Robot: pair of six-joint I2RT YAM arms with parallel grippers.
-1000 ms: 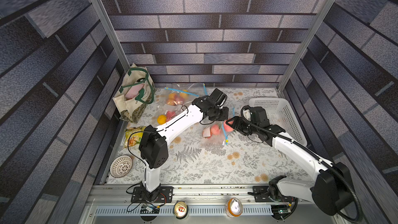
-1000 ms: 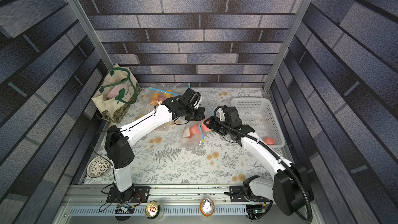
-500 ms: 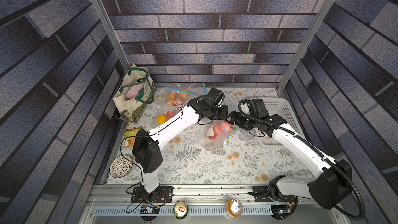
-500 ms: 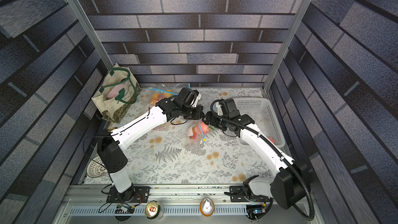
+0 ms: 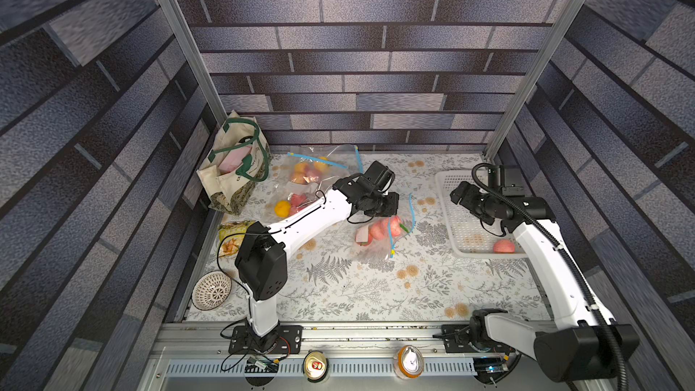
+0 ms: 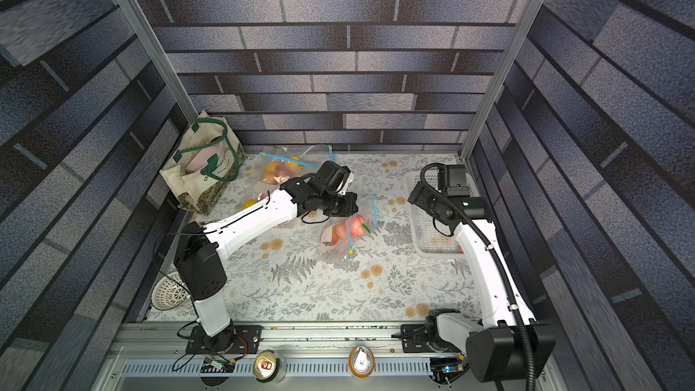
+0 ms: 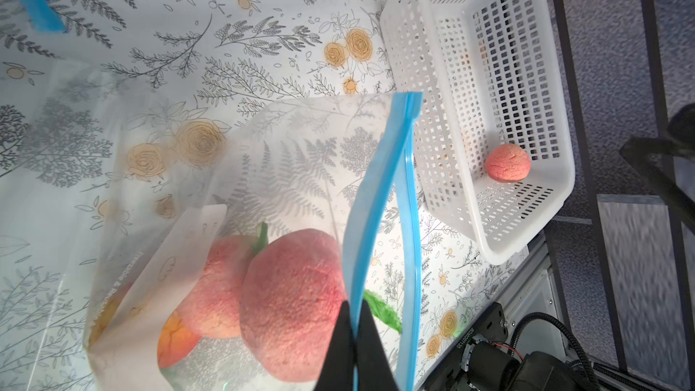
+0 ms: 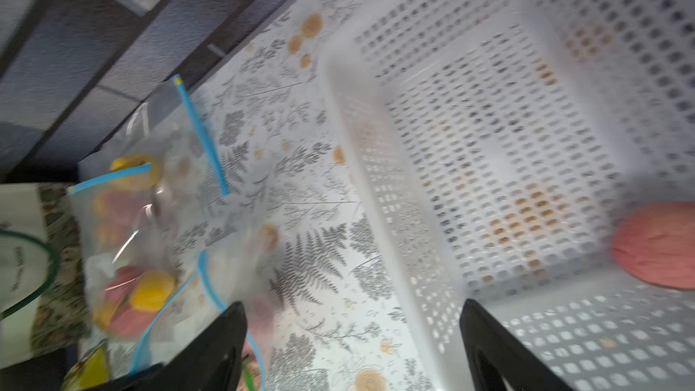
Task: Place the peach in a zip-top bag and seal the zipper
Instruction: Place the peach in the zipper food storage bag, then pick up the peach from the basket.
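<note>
A clear zip-top bag with a blue zipper hangs over the middle of the floral mat, seen in both top views. It holds pink peaches and its mouth gapes, the two blue strips apart. My left gripper is shut on one zipper strip at the bag's upper edge. My right gripper is open and empty, hovering over the near-left rim of the white basket. One loose peach lies in the basket's near corner.
A cream tote bag stands at the back left. Beside it lie other zip bags with fruit. A snack packet and a white strainer sit by the left wall. Two cans stand on the front rail.
My right gripper has pulled away from the bag's mouth to the right, over the basket, and opened wider. The left gripper still holds the zipper edge.
</note>
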